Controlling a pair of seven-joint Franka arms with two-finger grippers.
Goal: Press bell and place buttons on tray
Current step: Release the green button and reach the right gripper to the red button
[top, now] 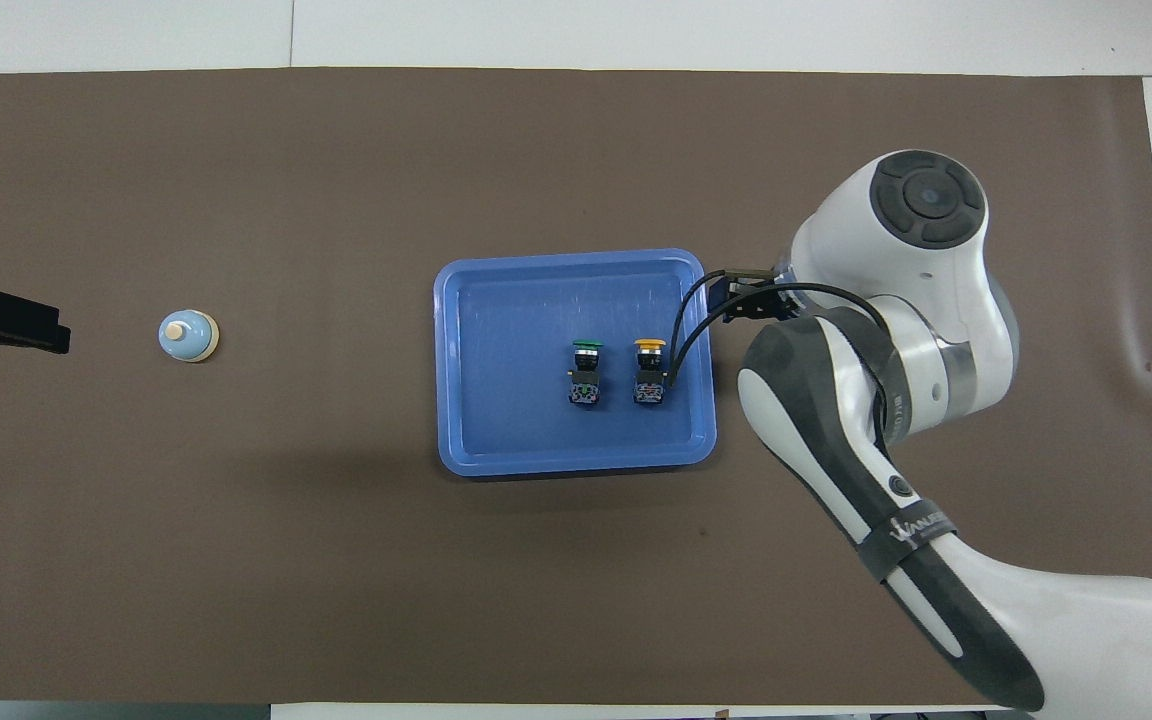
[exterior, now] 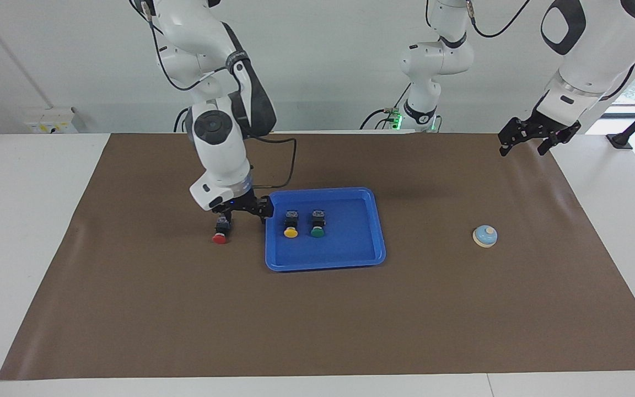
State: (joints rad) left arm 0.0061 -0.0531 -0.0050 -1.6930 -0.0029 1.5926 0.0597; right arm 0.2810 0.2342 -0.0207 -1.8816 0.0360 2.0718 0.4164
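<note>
Tray (exterior: pixel 350 255) holds yellow button (exterior: pixel 291 224) and green button (exterior: pixel 318 223); right claw (exterior: pixel 223 218) is above red button (exterior: pixel 220 232); left claw (exterior: pixel 537 137) released.

The right arm reaches down from its base in a folded pose, upper links raised, elbow bent, and its white wrist housing angled steeply toward the surface. The right end effector (exterior: pixel 224 216) points downward, low over the surface; from overhead it is almost wholly hidden beneath its own wrist and forearm, with black cables looping out beside it. Its fingers are parted. The left arm waits, drawn back and held high, its wrist pointing straight down. The left end effector (exterior: pixel 524 144) hangs in the air with its dark fingers (exterior: pixel 505 148) spread apart and angled downward.
</note>
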